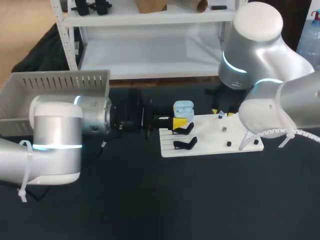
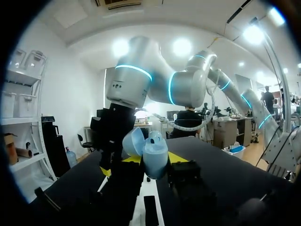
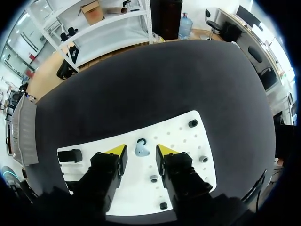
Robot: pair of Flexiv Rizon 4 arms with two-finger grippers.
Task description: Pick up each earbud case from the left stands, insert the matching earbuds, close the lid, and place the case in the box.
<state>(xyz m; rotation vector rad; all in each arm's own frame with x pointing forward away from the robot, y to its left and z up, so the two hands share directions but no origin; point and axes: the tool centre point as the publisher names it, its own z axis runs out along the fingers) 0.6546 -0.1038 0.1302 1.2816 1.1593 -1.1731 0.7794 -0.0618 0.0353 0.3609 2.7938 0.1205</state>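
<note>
Operator: Step in hand?

Tech: Earbud insertion, est. On case side, left gripper (image 1: pixel 180 123) is clamped on light-blue case (image 1: pixel 183 108), lid (image 2: pixel 134 141) open, held at left end of white board (image 1: pixel 210 149). Over same board, right gripper (image 3: pixel 140 151) hangs w/ fingers apart, one light-blue earbud (image 3: pixel 139 148) standing in a small black socket on board between them. No contact w/ earbud that I can see.

Operator: Anything seated in case already?

Tech: Cannot tell. Cavity not clear in any view.

Operator: Next move reqs?

Tech: Judged from layout: right gripper lowers straight, closes on earbud, lifts, then carries it to board's left end and seats it in matching cavity. Needs correct earbud orientation. Left arm should hold case steady, opening up. Lid closing and drop-off not yet done. Drop-off target is grey box (image 1: pixel 60 82), well beyond board's left end.

Operator: Other items?

Tech: On board's left end, black stands (image 1: pixel 186 143), near held case. On board's right half, small dark sockets (image 3: pixel 193 123), spread out. One holds earbud, between right fingers.

Operator: Obstructions?

Tech: Three likely.
1. Socket under earbud could catch a fingertip on descent.
2. Open lid narrows approach to cavity.
3. Left fingers flank case, so little room for right fingers at hand-in.
</note>
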